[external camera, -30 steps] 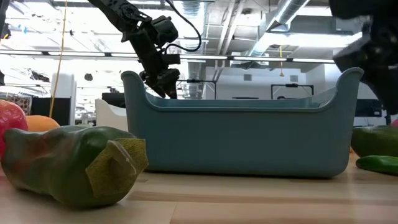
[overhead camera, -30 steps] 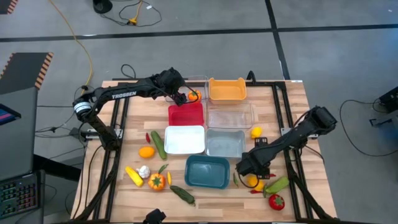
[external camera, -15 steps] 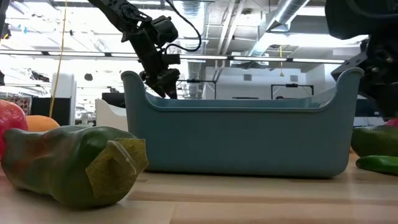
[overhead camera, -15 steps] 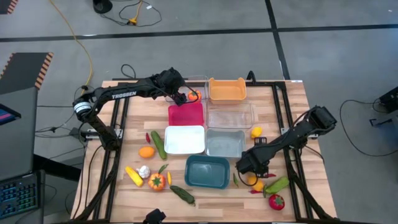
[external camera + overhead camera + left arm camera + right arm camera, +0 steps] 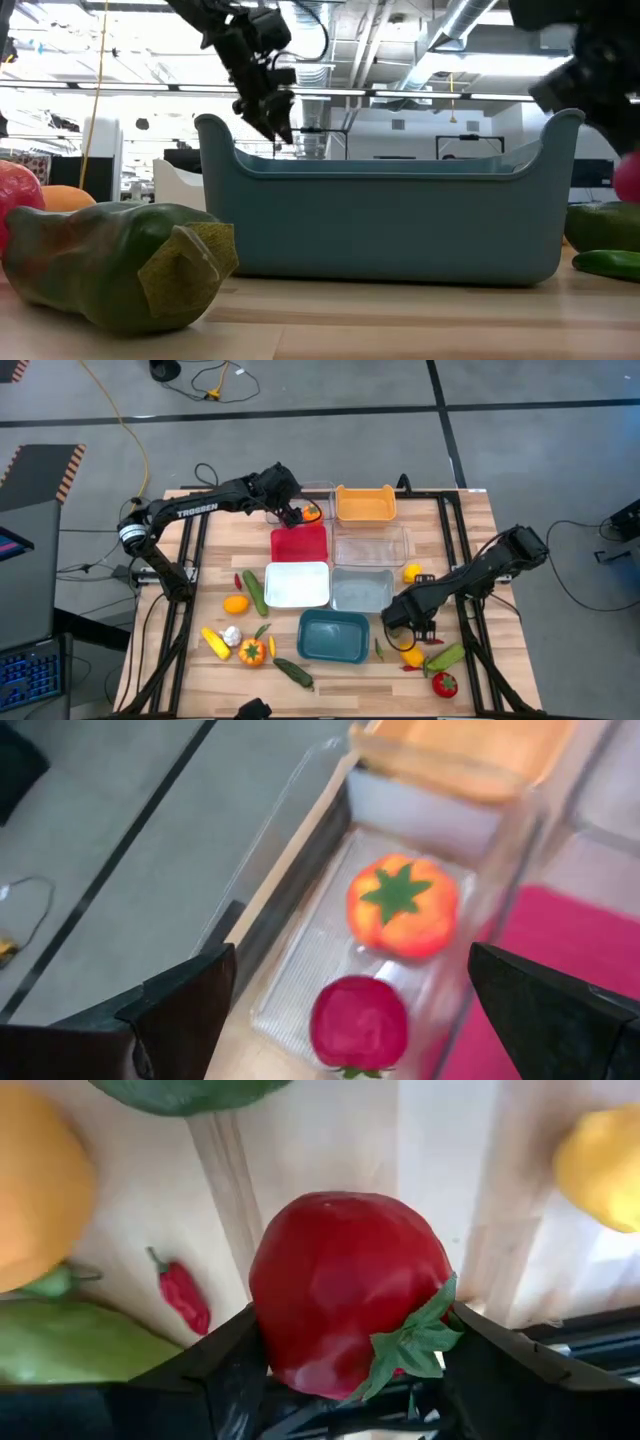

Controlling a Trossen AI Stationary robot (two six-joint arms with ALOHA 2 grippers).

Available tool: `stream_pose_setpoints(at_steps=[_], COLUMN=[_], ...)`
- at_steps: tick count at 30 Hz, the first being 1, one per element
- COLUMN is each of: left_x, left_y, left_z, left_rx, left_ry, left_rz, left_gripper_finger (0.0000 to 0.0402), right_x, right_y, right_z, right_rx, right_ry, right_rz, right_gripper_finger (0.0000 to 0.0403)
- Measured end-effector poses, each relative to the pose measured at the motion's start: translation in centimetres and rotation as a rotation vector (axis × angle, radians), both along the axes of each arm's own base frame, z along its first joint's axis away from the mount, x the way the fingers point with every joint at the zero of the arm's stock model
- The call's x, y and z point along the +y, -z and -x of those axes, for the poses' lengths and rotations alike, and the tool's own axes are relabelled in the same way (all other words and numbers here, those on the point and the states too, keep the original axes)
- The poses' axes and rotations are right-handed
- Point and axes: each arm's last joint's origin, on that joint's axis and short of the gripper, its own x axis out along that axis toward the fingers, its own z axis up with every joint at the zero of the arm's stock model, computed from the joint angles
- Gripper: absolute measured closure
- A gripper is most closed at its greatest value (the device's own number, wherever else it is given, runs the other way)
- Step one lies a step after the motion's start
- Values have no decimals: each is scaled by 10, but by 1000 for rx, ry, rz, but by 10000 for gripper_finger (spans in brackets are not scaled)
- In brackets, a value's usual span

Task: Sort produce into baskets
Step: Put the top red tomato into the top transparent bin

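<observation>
1. Nearest in the low view lies a green pepper (image 5: 115,262) on the wooden tabletop (image 5: 470,550), matte and lumpy with a pale stem cap, not yet sorted. Beside it, at the frame's edge, sit a red tomato (image 5: 15,190) and an orange fruit (image 5: 62,198)

2. Behind them stands the teal basket (image 5: 390,220) — smooth moulded plastic with rounded corners and raised end walls; from above it looks empty

3. The right hand (image 5: 402,622), near the teal basket's right end, is clamped on a tomato (image 5: 345,1290): its dark fingers (image 5: 235,1370) press both flanks of the glossy red fruit with its green leafy cap. It seems held clear of the boards so it can be carried to a tray. Below it lie a small red chili (image 5: 183,1295), a yellow fruit (image 5: 600,1165) and further green pieces

4. Toward the middle, the white basket (image 5: 297,584) and pale grey-blue basket (image 5: 362,590) sit side by side, then the red basket (image 5: 298,544) and a clear basket (image 5: 370,546), packed close, likely so each kind has a slot in easy reach

5. Farthest, the left hand (image 5: 293,515) hovers over the second clear basket (image 5: 300,990), fingers (image 5: 185,1010) spread wide and holding nothing. Inside that ribbed, see-through tray rest an orange tomato (image 5: 402,906) and another red tomato (image 5: 358,1025) — apparently the tomato bin. The orange basket (image 5: 365,505) stands just beside it
</observation>
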Motion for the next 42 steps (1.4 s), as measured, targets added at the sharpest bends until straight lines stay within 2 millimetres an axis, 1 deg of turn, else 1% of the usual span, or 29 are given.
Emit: stream_pose_setpoints(at_steps=[4,7,11,14,18,22,28,32,36,42], left_x=[-7,-13,-24,-33,-45,-56,-70,-78,-84,-93], left_y=[-22,-40,-59,-69,-74,-83,-100,-104,-103,-87], left_z=[-3,-4,-2,0,4,17,47,63,76,90], left_rx=[25,46,85,105,146,146,143,135,161,194], left_ry=[62,113,167,203,289,327,270,247,214,184], left_rz=[2,9,38,67,101,145,218,250,295,357], left_gripper_finger=[17,17,17,17,17,17,17,17,17,17], right_x=[-14,-27,-45,-60,-80,-100,-138,-165,-191,-221], right_y=[-28,-50,-81,-101,-117,-127,-132,-125,-108,-77], right_z=[-2,-2,-1,0,-8,-27,-67,-94,-116,-141], right_rx=[-108,-222,-383,-516,-706,-872,-1055,-1130,-1149,-1165], right_ry=[53,92,118,108,82,21,-64,-70,-62,-26], right_rz=[-24,-4,63,162,286,340,477,575,626,635], right_gripper_finger=[110,110,110,110,110,110,110,110,105,101])
